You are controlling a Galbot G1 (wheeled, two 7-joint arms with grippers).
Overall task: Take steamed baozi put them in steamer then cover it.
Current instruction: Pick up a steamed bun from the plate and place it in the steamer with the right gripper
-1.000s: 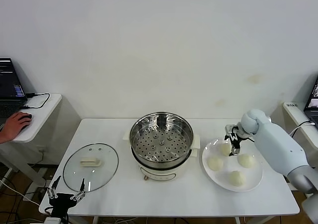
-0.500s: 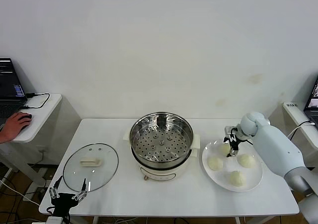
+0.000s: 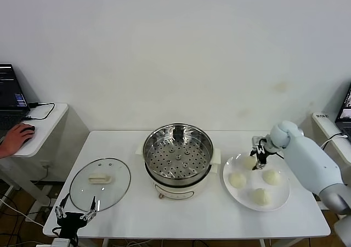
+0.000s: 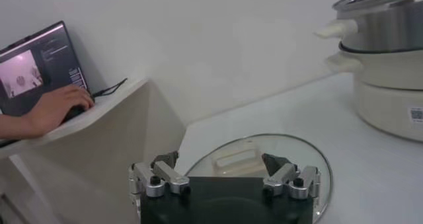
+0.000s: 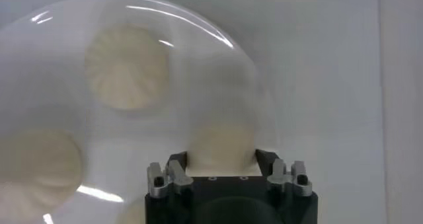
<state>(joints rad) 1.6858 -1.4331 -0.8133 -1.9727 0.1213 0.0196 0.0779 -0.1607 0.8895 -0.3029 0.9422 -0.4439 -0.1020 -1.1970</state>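
Observation:
Four cream-white baozi lie on a white plate (image 3: 227,190) at the table's right. My right gripper (image 3: 258,154) is down at the plate's far-left bun (image 3: 249,162), its fingers pressed against both sides of that bun (image 5: 221,139), which rests on the plate. The other buns (image 3: 237,179) (image 3: 271,176) (image 3: 261,196) lie free; two of them show in the right wrist view (image 5: 125,67) (image 5: 36,166). The steel steamer (image 3: 178,154) stands open and empty at the table's middle. My left gripper (image 3: 75,214) is open and empty at the front left edge.
The glass lid (image 3: 100,184) with a white handle lies flat left of the steamer, just beyond my left gripper (image 4: 220,162). A side desk (image 3: 41,121) with a laptop and a person's hand stands at the left. The steamer (image 4: 386,20) shows in the left wrist view.
My right gripper has shifted slightly right and up at the far-left bun. The left arm has barely moved.

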